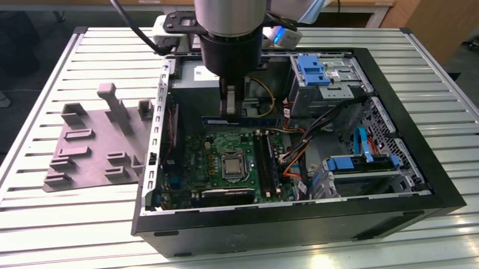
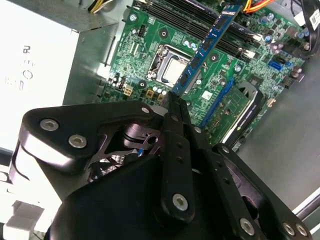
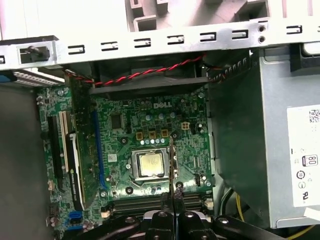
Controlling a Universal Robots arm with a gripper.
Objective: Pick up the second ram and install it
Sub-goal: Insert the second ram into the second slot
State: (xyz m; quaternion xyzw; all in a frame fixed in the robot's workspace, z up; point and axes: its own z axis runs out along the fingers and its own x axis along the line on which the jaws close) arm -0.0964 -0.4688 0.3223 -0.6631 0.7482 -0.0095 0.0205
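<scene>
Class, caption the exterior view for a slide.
Gripper holding the second ram above the green circuit board inside the open computer case.

Table: carries case, open side up; holder block on table just beside case, at the exterior view's left.
Case: board on its floor; socket mid-board; slots beside socket toward the exterior view's right; drive cages further that way, against the wall.
Ram: clamped in tool, above board, clear of it, crosswise to slots, behind socket in the exterior view.
</scene>
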